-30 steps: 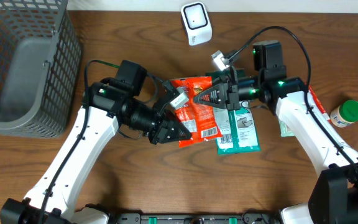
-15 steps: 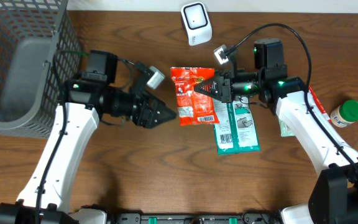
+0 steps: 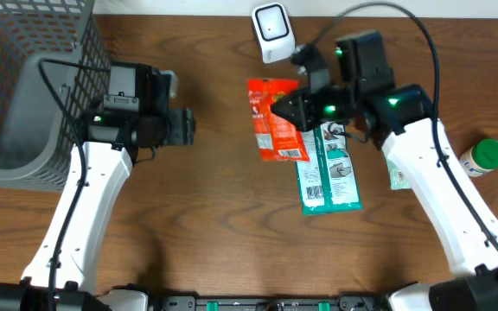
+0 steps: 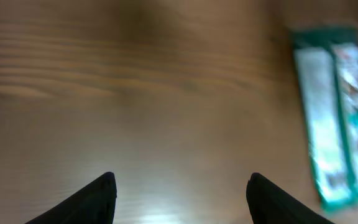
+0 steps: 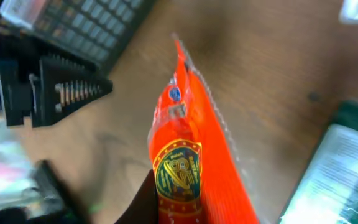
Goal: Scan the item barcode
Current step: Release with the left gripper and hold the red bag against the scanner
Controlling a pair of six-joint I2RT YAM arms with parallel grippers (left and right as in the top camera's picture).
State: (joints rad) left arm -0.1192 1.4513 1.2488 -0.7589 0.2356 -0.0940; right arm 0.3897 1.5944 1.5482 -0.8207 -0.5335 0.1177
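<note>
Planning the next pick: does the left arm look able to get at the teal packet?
Likely yes: left gripper empty, jaws open, bare table up to the teal packet; the held red pouch hangs over only its top.

Snack pouch [image 3: 279, 121] hangs just before the scanner [image 3: 271, 30], basket [image 3: 15, 52] far left

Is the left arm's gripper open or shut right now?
Open. The left gripper shows its two dark fingertips wide apart, with only the brown wooden table visible between them.

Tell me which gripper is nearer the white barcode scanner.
Right. The right gripper, holding the red snack bag, is just in front of the scanner; the left gripper is far to its left.
</note>
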